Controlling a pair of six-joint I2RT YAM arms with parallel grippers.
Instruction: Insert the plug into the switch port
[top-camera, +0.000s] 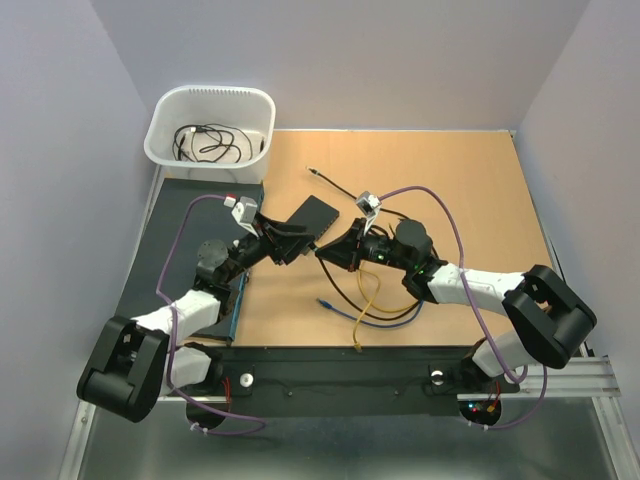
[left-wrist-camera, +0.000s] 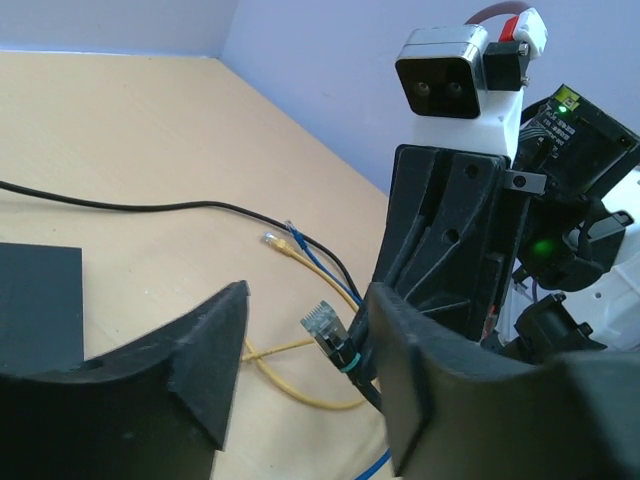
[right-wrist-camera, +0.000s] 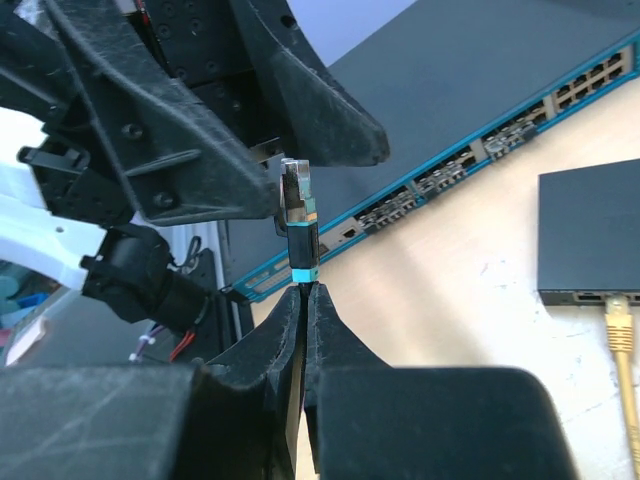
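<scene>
A white plastic bin with a coil of dark cable in it sits far out beyond the left gripper and to its left. A long black network switch with a teal front edge lies back along that arm's left flank. The left gripper's fingers are spread wide and hold nothing. Just past its tips, a little to their right in the top view, lies the small flat black rectangular box. The switch port is one of the sockets along the box's long edge (too dim to count), and a yellow cable already sits in one of them. The clear plug is held level straight ahead of the right gripper, its tip in the gap between the left fingers. Whether it touches one I cannot tell, and it is well apart from the box. The right gripper is closed tight on the plug's black boot, just behind the teal band. A loose blue cable trails on the tan tabletop beneath the right arm's wrist.
</scene>
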